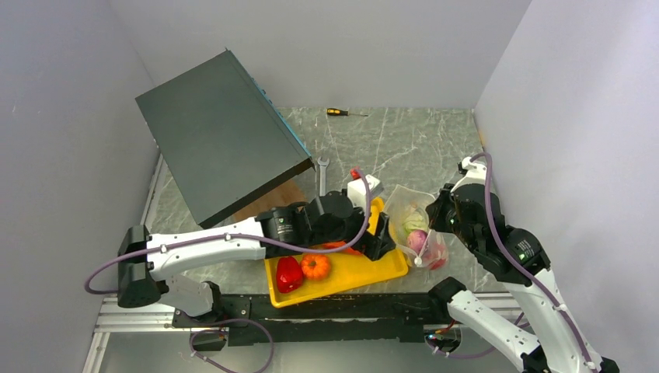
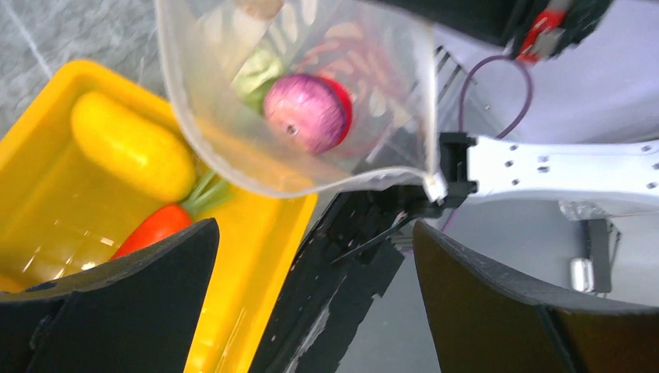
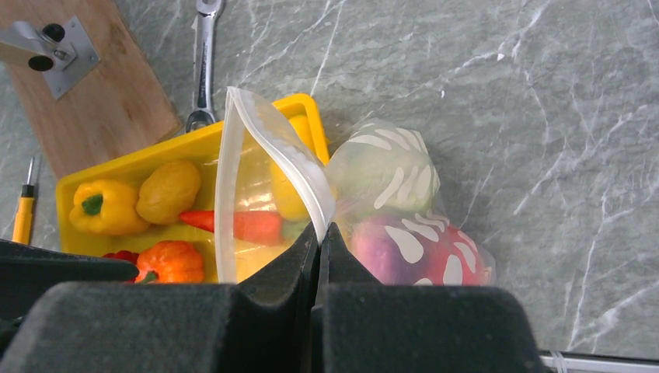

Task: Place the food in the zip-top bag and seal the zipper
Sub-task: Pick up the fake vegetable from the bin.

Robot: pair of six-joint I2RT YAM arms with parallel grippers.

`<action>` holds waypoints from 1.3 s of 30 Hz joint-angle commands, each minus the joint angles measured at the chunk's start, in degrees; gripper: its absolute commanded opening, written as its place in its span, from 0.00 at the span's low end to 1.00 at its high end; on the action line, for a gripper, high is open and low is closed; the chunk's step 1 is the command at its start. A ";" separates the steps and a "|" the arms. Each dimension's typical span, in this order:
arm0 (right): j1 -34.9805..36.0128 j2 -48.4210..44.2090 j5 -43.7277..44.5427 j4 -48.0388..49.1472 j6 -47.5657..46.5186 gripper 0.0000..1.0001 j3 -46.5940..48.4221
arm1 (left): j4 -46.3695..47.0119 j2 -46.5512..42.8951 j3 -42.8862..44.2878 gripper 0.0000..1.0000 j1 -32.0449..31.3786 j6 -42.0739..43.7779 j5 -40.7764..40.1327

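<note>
The left arm (image 1: 210,249) and right arm (image 1: 501,330) are white, with purple cables (image 1: 487,194). The left gripper (image 2: 315,233) is matte black.

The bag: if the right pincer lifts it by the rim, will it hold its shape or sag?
Probably sag: the bag is thin clear film, and its rim folds where the right pincer pinches it. The onion and cabbage inside would likely weigh it down and roll to the lowest corner. The glossy film may also slip.
</note>
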 commanded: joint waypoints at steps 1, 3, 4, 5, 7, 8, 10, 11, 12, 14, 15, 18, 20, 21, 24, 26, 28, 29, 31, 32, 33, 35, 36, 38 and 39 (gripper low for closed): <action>0.22 -0.32 -0.10 4.32 -0.19 0.00 -0.52 | -0.77 -3.66 -6.15 1.00 0.15 -1.52 -3.18; 0.23 -0.28 0.05 4.40 -0.22 0.00 -0.69 | -2.24 -3.97 -8.34 1.00 0.15 -2.66 -3.80; 0.22 -0.13 0.14 4.16 -0.08 0.00 -0.69 | -3.64 -3.79 -8.64 1.00 0.16 -3.51 -4.17; 0.22 -0.02 0.20 3.97 0.03 0.00 -0.67 | -5.32 -3.38 -8.54 1.00 0.15 -4.29 -4.31; 0.25 -0.06 -0.20 4.42 0.10 0.00 -0.95 | -7.46 -2.82 -8.65 1.00 0.03 -5.18 -4.28; 0.24 -0.09 -0.43 4.82 0.07 0.00 -1.27 | -7.77 -2.75 -9.16 1.00 -0.08 -5.70 -4.36; 0.18 0.11 -0.68 5.00 -0.20 0.00 -1.43 | -8.39 -2.74 -10.32 1.00 -0.32 -7.11 -5.09; 0.19 0.44 -0.61 4.72 -0.20 0.00 -1.22 | -8.93 -2.74 -10.69 1.00 -0.48 -7.71 -5.55; 0.22 0.70 -0.56 4.47 -0.12 0.00 -0.88 | -10.13 -2.74 -10.95 1.00 -0.66 -8.13 -6.04; 0.22 0.78 -0.54 4.32 -0.03 0.00 -0.54 | -12.61 -2.87 -11.07 1.00 -1.40 -8.63 -8.30; 0.22 0.64 -0.67 4.53 -0.15 0.00 -0.56 | -14.38 -2.79 -11.07 1.00 -1.77 -8.79 -9.67; 0.22 0.50 -0.56 4.50 -0.39 0.00 -0.72 | -21.94 -2.27 -10.72 1.00 -2.47 -10.59 -14.71; 0.24 0.61 -0.22 3.87 -0.07 0.00 -0.57 | -27.62 -2.33 -10.96 1.00 -3.31 -12.49 -18.23; 0.14 0.49 -0.19 3.87 0.09 0.00 -0.76 | -29.94 -2.76 -11.54 1.00 -3.72 -13.50 -20.12; 0.17 0.15 -0.77 4.72 0.24 0.00 -1.54 | -35.20 -5.05 -14.04 1.00 -4.77 -15.59 -23.71; 0.18 0.62 -1.13 5.18 0.08 0.00 -1.81 | -37.16 -6.99 -15.76 1.00 -4.90 -16.23 -24.75; 0.17 1.44 -1.31 5.14 0.02 0.00 -1.55 | -38.38 -9.28 -17.13 1.00 -4.91 -16.31 -24.83; 0.22 1.72 -1.43 5.33 0.06 0.00 -1.64 | -38.66 -10.20 -17.92 1.00 -4.89 -16.30 -24.69; 0.20 1.92 -1.87 5.82 0.05 0.00 -1.88 | -39.77 -11.72 -19.04 1.00 -4.95 -17.13 -24.83; 0.20 2.09 -2.14 6.06 0.06 0.00 -1.91 | -40.10 -12.51 -19.72 1.00 -4.90 -17.43 -24.75; 0.16 2.22 -2.31 6.20 0.06 0.00 -1.89 | -40.16 -13.22 -20.54 1.00 -4.92 -17.49 -24.50; 0.19 2.51 -2.46 6.17 0.10 0.00 -1.67 | -39.30 -14.63 -22.23 1.00 -4.95 -16.54 -23.31; 0.26 2.61 -2.46 6.14 0.14 0.00 -1.65 | -38.18 -15.26 -23.17 1.00 -4.95 -15.64 -22.36; 0.19 2.63 -2.61 6.19 0.22 0.00 -1.59 | -35.86 -16.39 -24.61 1.00 -4.95 -13.75 -20.08; 0.22 2.59 -2.65 6.25 0.24 0.00 -1.64 | -34.50 -16.85 -25.34 1.00 -4.95 -12.64 -18.46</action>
